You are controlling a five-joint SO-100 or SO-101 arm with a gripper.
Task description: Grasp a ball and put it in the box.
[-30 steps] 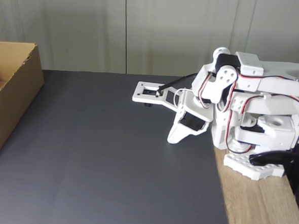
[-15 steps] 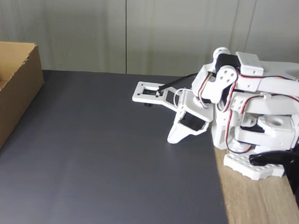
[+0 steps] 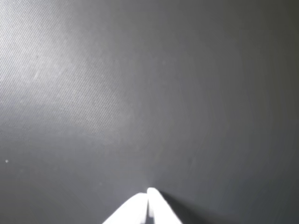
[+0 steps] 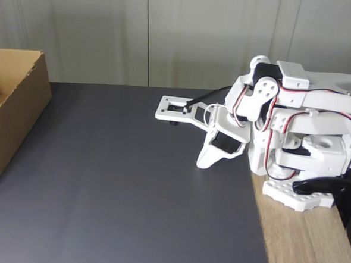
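- Wrist view: gripper tips meet, nothing between, low over bare dark mat.
- Fixed view: arm folded at right; box at far left, well apart; ball's position can't be told.
- Advice: find the ball first, open jaws before descent.

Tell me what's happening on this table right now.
Nothing is being handled. The white robot arm sits folded at the right edge of the dark mat, with its gripper held nearly level over the mat, empty. In the wrist view the fingertips are pressed together. The cardboard box stands open at the far left of the fixed view.
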